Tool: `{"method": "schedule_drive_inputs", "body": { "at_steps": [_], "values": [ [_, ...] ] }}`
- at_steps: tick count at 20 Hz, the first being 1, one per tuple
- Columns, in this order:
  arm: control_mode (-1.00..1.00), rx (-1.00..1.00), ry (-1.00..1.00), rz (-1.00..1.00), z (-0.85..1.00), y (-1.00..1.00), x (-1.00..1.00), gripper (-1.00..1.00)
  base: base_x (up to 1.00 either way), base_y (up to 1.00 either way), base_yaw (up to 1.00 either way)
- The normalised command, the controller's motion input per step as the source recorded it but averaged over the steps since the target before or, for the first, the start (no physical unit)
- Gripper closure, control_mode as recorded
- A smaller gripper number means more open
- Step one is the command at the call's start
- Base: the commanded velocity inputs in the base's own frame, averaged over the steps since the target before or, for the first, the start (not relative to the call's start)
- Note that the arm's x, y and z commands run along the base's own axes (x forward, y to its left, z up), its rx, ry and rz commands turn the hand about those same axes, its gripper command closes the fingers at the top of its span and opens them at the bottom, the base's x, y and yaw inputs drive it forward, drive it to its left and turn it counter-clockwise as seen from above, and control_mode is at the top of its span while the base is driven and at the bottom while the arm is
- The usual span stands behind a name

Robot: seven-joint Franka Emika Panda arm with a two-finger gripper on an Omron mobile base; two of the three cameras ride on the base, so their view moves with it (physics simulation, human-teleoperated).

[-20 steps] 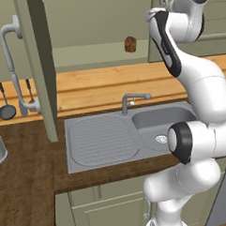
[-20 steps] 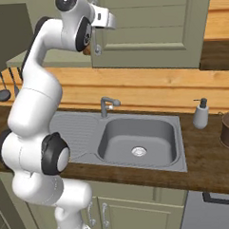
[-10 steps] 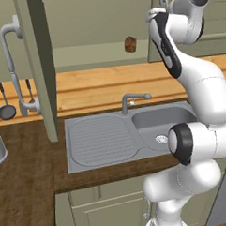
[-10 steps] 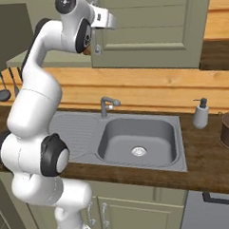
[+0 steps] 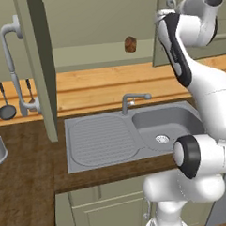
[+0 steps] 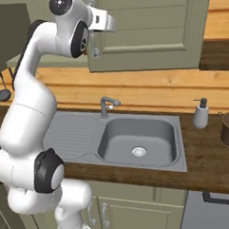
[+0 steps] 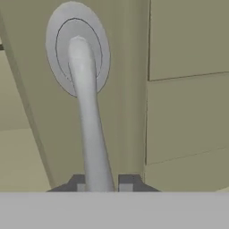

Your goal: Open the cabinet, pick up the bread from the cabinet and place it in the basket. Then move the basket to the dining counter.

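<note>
At the cabinet (image 6: 145,29), gripper (image 7: 100,184) clamps handle (image 7: 91,129); no writing legible.

Two-finger gripper (image 7: 100,184) jaws closed since a second ago: were wide, now clamped on long curved grey metal bar handle (image 7: 91,129) of sage-green wall cabinet door (image 6: 145,29). Arm pose: visible shift.

No legible text or markings.
</note>
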Motion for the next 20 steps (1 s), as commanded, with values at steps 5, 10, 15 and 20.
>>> {"method": "schedule_drive_inputs", "body": {
  "at_steps": [5, 10, 15, 20],
  "values": [
    [-1.0, 0.01, -0.03, 0.01, -0.03, -0.97, -1.0, 1.0, 0.0, 0.0, 0.0],
    [-1.0, 0.06, -0.03, 0.02, 0.0, -1.0, -1.0, 1.0, 0.0, 0.0, 0.0],
    [-1.0, 0.06, 0.0, 0.01, 0.0, -1.0, -1.0, 1.0, 0.0, 0.0, 0.0],
    [-1.0, 0.07, 0.0, 0.0, 0.0, -1.0, -1.0, 1.0, 0.0, 0.0, 0.0]
  ]
}}
